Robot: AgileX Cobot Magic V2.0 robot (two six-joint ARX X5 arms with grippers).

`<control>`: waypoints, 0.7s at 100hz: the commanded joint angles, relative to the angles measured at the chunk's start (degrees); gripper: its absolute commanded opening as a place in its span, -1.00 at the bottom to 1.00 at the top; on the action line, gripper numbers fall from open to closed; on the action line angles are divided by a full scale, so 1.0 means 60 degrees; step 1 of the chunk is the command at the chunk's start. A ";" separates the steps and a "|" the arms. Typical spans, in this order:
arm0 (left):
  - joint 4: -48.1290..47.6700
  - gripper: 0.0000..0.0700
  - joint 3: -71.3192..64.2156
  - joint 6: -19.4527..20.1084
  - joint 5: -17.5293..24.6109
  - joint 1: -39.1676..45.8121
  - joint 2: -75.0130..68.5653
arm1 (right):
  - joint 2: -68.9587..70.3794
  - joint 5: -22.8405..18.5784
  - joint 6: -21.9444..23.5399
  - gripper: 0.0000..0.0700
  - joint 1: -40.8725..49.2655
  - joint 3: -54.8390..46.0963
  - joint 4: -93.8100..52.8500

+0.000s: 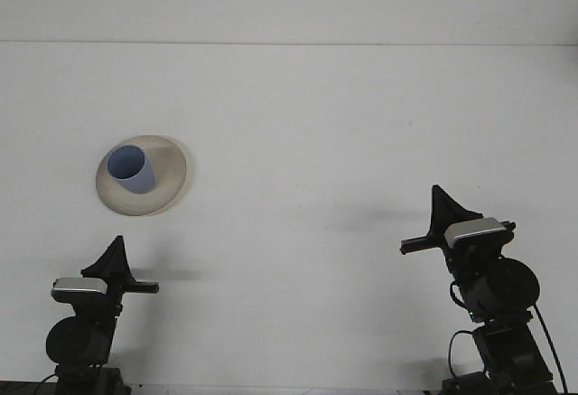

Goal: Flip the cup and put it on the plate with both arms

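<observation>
A blue cup (132, 169) stands upright, mouth up, on a beige plate (170, 176) at the left of the white table. My left gripper (116, 252) is low near the front edge, below the plate and well apart from it. It looks shut and holds nothing. My right gripper (442, 207) is at the front right, far from the cup. It also shows as a single dark point with no gap, shut and empty.
The white table (316, 142) runs back to a pale wall. Both arm bases (495, 323) sit at the front edge.
</observation>
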 commanded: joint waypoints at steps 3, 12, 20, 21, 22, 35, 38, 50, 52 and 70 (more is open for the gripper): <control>0.0127 -0.96 -0.0193 -0.0025 -0.0022 0.0004 0.0000 | 0.0047 -0.0004 0.0138 -1.00 0.0040 0.0040 0.0127; 0.0127 -0.96 -0.0193 -0.0025 -0.0022 0.0004 0.0000 | 0.0047 -0.0004 0.0138 -1.00 0.0040 0.0040 0.0127; 0.0127 -0.96 -0.0193 -0.0025 -0.0022 0.0004 0.0000 | 0.0051 -0.0004 0.0138 -1.00 0.0040 0.0040 0.0127; 0.0127 -0.96 -0.0193 -0.0025 -0.0022 0.0004 0.0000 | 0.0051 -0.0004 0.0138 -1.00 0.0040 0.0040 0.0127; 0.0127 -0.96 -0.0193 -0.0025 -0.0022 0.0004 0.0000 | 0.0051 0.0000 0.0138 -1.00 0.0040 0.0040 0.0127; 0.0127 -0.96 -0.0193 -0.0025 -0.0022 0.0004 0.0000 | 0.0047 0.0007 -0.0069 -1.00 0.0040 0.0040 0.0124; 0.0127 -0.97 -0.0193 -0.0025 -0.0022 0.0004 0.0000 | 0.0047 0.0076 -0.0393 -1.00 0.0036 0.0040 0.0131; 0.0127 -0.96 -0.0193 -0.0025 -0.0022 0.0004 0.0000 | -0.0080 0.0317 -0.1049 -1.00 -0.0087 -0.0015 -0.0077; 0.0127 -0.96 -0.0193 -0.0025 -0.0022 0.0004 0.0000 | -0.0124 0.0313 -0.1202 -1.00 -0.0127 -0.0062 -0.0106; 0.0127 -0.96 -0.0193 -0.0025 -0.0022 0.0004 0.0000 | -0.1807 0.0233 -0.2346 -1.00 -0.0721 -0.1461 -0.0102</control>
